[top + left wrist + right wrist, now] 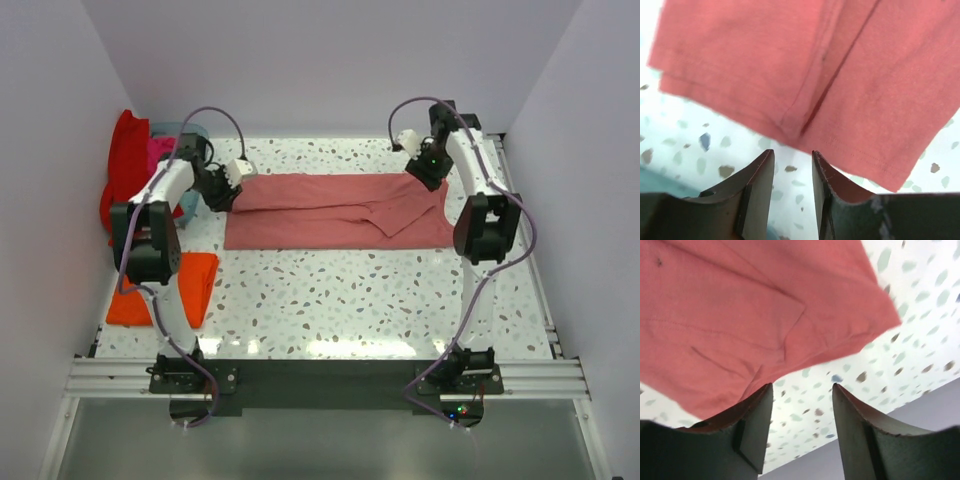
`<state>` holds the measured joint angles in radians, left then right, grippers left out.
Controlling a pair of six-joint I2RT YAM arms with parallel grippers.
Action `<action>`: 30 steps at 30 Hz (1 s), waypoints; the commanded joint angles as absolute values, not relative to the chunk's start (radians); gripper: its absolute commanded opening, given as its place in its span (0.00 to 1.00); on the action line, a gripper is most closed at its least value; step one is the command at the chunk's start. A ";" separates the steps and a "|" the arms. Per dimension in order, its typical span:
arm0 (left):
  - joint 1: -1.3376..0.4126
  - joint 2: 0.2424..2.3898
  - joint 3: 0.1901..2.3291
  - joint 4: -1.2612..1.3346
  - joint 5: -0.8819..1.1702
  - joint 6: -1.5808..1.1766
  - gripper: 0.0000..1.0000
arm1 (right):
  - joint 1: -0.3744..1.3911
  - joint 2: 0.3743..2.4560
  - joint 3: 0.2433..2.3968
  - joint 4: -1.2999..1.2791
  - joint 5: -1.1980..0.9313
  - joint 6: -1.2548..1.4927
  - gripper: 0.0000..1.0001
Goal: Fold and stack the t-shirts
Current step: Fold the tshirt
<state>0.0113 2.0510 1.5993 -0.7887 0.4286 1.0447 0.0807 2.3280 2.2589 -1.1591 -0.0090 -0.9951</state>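
From above, a dusty rose-pink cloth t-shirt [340, 210] lies flat across the far middle of the white speckled counter [400, 300]. It is folded lengthwise into a long band, apparently so its short ends can be brought together next. The left end effector [232, 190] sits at the band's left end and the right end effector [430, 175] at its right end, one per end, probably to keep the cloth even. A bright orange folded t-shirt [165, 290] rests at the near left, likely the base of the stack. A red t-shirt [122, 175] and a magenta t-shirt [160, 152] are heaped at the far left by a pale blue plastic basket [192, 130], not yet folded. That makes four shirts, one basket and two arms.

In the left wrist view, the left end effector [792, 155] is open and empty. Only counter [690, 145] shows between its jaws, just short of the hem of the dusty rose-pink cloth t-shirt [790, 60].

In the right wrist view, the right end effector [802, 387] is likewise open and empty. Speckled counter [900, 355] shows between its jaws, with a corner of the dusty rose-pink cloth t-shirt [740, 315] just ahead.
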 commanded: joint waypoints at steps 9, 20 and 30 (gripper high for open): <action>-0.021 1.858 1.450 -0.717 0.509 0.756 0.40 | -0.055 2.099 1.925 -1.295 -0.224 -0.628 0.50; -0.034 1.881 1.252 -0.577 0.413 0.670 0.38 | -0.066 2.129 1.709 -1.079 -0.098 -0.532 0.48; -0.037 1.904 1.117 -0.591 0.333 0.706 0.18 | -0.094 2.102 1.572 -1.028 0.017 -0.571 0.01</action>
